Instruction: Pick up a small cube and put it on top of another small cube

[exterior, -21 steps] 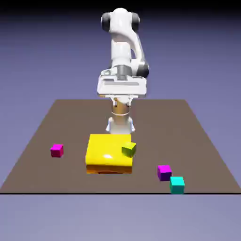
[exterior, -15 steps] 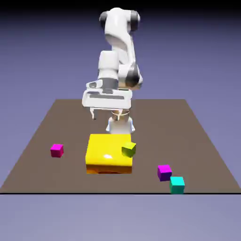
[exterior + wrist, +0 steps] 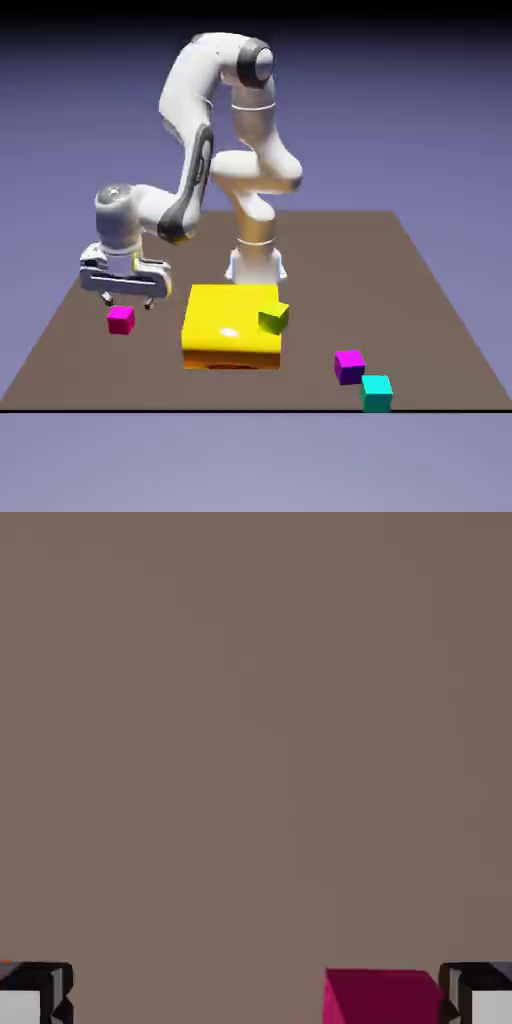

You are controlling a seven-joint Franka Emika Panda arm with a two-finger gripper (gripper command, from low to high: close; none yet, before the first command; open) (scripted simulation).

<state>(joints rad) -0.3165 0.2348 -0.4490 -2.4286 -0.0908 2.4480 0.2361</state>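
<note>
The fingers of the gripper stand wide apart and empty just above the small cube, which sits on the table, probably light and rigid, best pinched across two opposite flat sides.

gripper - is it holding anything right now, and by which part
Nothing is held. The gripper hangs open above the pink cube, which sits on the table, near one fingertip in the hand view.

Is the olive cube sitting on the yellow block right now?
Yes, the olive cube rests on top of the yellow block, near its corner on the exterior view's right.
</note>
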